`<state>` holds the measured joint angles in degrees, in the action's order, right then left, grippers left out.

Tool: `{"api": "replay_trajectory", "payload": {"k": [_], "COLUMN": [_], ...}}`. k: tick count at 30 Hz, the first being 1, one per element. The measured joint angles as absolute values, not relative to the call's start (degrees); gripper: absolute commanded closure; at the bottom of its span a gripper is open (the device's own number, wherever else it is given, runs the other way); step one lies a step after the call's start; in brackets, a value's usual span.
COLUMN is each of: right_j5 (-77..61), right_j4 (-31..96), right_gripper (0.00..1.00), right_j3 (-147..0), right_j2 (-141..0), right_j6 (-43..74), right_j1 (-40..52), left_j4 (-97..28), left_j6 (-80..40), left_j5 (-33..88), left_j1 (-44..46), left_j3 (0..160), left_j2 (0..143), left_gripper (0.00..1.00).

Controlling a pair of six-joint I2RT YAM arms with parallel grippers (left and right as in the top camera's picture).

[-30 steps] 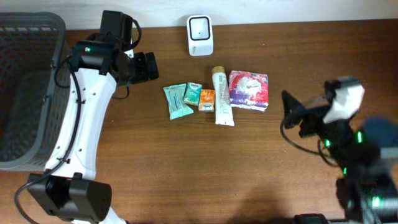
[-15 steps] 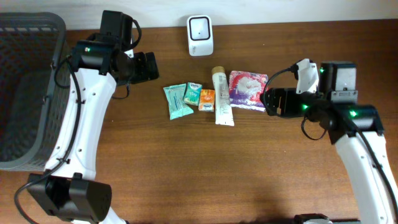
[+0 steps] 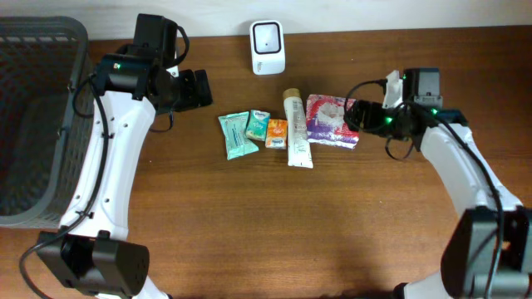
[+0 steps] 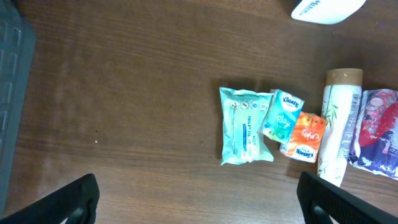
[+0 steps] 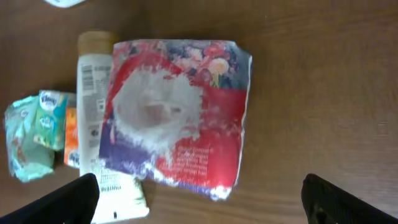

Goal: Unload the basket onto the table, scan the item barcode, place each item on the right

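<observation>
A white barcode scanner [image 3: 268,47] stands at the table's back edge. In front of it lies a row of items: a teal wipes pack [image 3: 237,134] [image 4: 245,126], a small Kleenex pack [image 3: 258,125], an orange pack [image 3: 276,133], a white tube [image 3: 297,129] [image 5: 94,93] and a red-and-purple floral tissue pack [image 3: 332,120] [image 5: 177,112]. My right gripper [image 3: 353,116] [image 5: 205,205] hovers open at the floral pack's right edge, holding nothing. My left gripper [image 3: 199,89] [image 4: 199,205] hangs open over bare wood to the left of the row, holding nothing.
A dark grey mesh basket [image 3: 33,124] fills the left edge of the table. The white left arm runs from the front left corner up towards the scanner. Bare wood lies in front of the row of items.
My right arm moved down and left over the right side of the table until its gripper reached the floral pack's right edge. The left arm and all items stayed still.
</observation>
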<state>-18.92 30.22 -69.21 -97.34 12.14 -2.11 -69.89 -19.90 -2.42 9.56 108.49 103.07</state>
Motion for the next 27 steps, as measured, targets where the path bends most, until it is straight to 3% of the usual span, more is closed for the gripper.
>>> {"api": "replay_trajectory", "payload": {"k": [6,8,13,14,15,16,17,18,21,27], "right_j5": [-22.11,-22.44,-24.34,-24.84,-25.47,-26.11,-26.94,-27.35,-28.40,-11.00], "right_j4": [21.56,21.63,21.80,21.78,21.76,21.71,21.78,21.89,24.99,53.34], "right_gripper": [0.01,0.15,0.33,0.42,0.64,0.80,0.92,0.96,0.96,0.96], "right_j3": [-69.34,-69.34,-69.34,-69.34,-69.34,-69.38,-69.45,-69.56,-71.40,-85.06], "right_j2": [-105.84,-108.25,-111.74,-112.51,-113.14,-113.56,-113.86,-113.86,-113.82,-110.02], "right_j6": [17.43,17.98,18.20,18.13,18.37,18.26,18.33,18.52,18.15,16.40], "right_j1": [-2.11,-2.11,-2.11,-2.11,-2.11,-2.11,-2.11,-2.11,-2.44,-2.33], "left_j4": [-69.95,-69.95,-69.93,-69.93,-69.93,-69.93,-69.93,-69.93,-69.93,-69.91], "left_j6": [-19.90,-19.90,-19.90,-19.90,-19.90,-19.90,-19.92,-19.90,-19.90,-19.90], "left_j5": [-2.42,-2.39,-2.39,-2.42,-2.42,-2.42,-2.39,-2.42,-2.42,-2.42], "left_j1": [9.56,9.56,9.56,9.56,9.56,9.56,9.56,9.56,9.56,9.56], "left_j3": [108.49,108.49,108.49,108.49,108.49,108.49,108.49,108.49,108.49,108.49], "left_j2": [103.07,103.07,103.07,103.07,103.07,103.07,103.07,103.07,103.07,103.07], "left_gripper": [0.01,0.01,0.01,0.01,0.01,0.01,0.01,0.01,0.01,0.01]}}
